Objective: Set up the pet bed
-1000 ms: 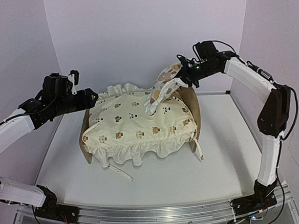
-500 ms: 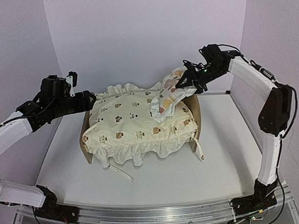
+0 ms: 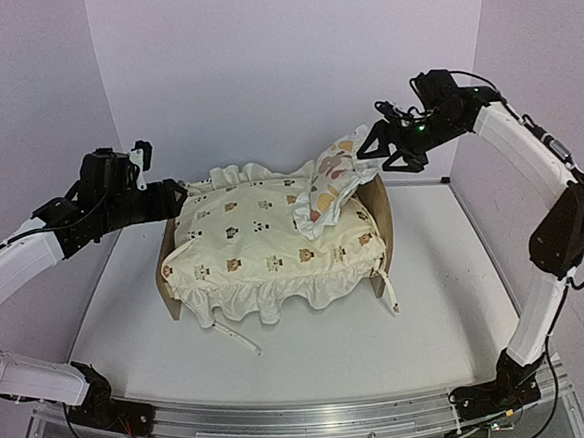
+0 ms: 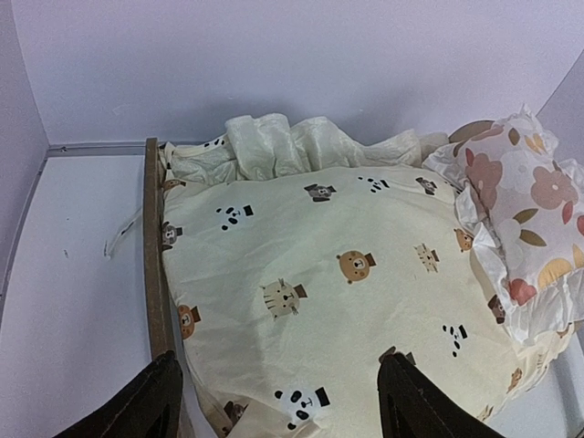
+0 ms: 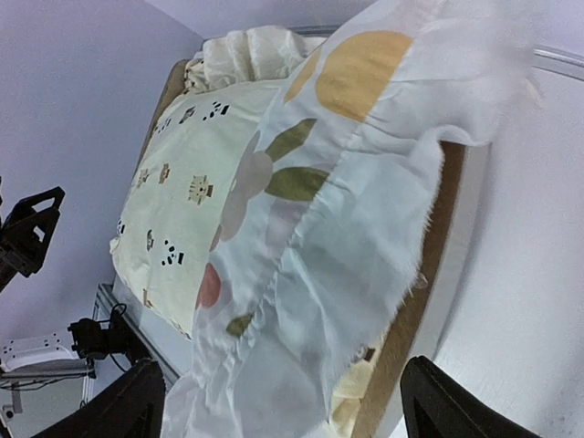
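Unmoved on the table, the pet bed now has the floral pillow slumped on its cushion at the headboard end, since the right gripper let go, jaws wide. By the bed's left side, the left gripper hovers open and empty. Pillow-placing looks finished, and drawing both arms back seems next.

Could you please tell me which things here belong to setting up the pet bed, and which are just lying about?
For the job: bed, cushion, pillow.
Just there: table, wall.
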Tool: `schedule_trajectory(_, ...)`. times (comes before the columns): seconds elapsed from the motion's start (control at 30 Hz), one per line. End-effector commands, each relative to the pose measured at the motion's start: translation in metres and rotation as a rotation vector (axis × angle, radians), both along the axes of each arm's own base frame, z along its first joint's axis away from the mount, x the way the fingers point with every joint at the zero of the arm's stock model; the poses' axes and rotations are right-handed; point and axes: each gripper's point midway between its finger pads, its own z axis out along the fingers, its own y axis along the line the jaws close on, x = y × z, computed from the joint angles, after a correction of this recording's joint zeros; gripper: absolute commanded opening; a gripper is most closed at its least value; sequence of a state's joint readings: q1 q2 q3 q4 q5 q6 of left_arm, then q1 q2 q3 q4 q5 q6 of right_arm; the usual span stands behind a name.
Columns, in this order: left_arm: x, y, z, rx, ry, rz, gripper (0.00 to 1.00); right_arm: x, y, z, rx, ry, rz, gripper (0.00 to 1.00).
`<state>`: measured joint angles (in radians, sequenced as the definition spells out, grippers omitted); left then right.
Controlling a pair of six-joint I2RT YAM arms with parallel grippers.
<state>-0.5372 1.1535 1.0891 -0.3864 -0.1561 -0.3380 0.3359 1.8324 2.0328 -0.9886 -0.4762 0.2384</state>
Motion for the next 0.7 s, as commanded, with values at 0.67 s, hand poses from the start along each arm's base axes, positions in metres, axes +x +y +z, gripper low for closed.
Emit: schedule_trajectory(0.67,0.024,0.093,-0.113,0.105,-0.164,0.326,0.79,-0.079,-0.183,-0.145,-0.438,-0.345,-0.714,0.98)
